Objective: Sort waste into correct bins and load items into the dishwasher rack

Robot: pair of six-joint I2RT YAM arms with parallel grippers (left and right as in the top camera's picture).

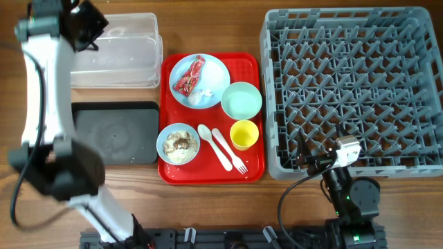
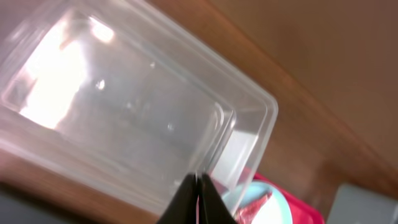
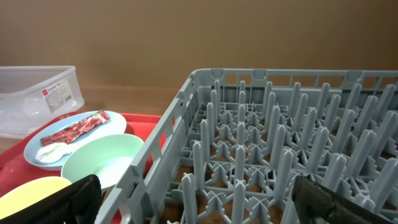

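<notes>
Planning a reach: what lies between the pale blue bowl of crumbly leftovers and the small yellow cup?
A white plastic spoon and white plastic fork, side by side on the red tray, per the overhead view.

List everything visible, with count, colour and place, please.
rack: one, grey, right
tub: one, clear, left
black tray: one, black, left
red tray: one, red, centre
plate: one, blue, red tray
wrapper: one, red, on plate
scrap: one, white, on plate
mint bowl: one, green, red tray
blue bowl: one, blue, red tray
leftovers: one heap, beige, blue bowl
cup: one, yellow, red tray
spoon, fork: one each, white, red tray
left gripper: one, black, over tub
right gripper: one, black, by rack
</notes>
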